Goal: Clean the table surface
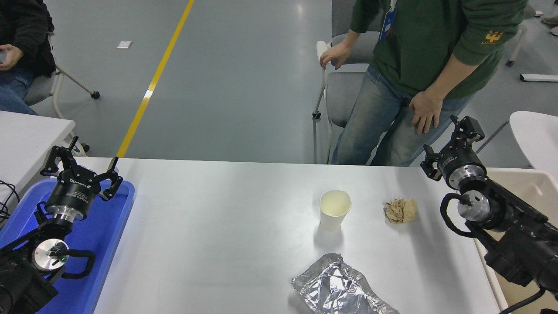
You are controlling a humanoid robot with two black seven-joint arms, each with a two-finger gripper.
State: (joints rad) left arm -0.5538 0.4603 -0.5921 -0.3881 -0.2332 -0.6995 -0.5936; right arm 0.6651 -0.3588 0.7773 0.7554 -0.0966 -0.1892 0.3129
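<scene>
The white table [218, 226] carried a paper cup [334, 209] right of centre, a crumpled brown wad [401, 210] just right of it, creased foil [340, 288] near, and a blue tray [104, 235] at its left edge.

you're looking at a table [218, 226] with a smooth matt white top that takes soft reflections. the cup [334, 210] looks like plain paper, cream and matt. the wad [401, 210] beside it is crumpled tan paper, rough with creases. the foil [340, 288] is wrinkled metal sheet, shiny and silver. the blue tray [104, 244] looks like glossy plastic, the beige tray [518, 183] like duller plastic. both grippers, left [83, 168] and right [451, 141], are matt black with brushed metal collars.
</scene>
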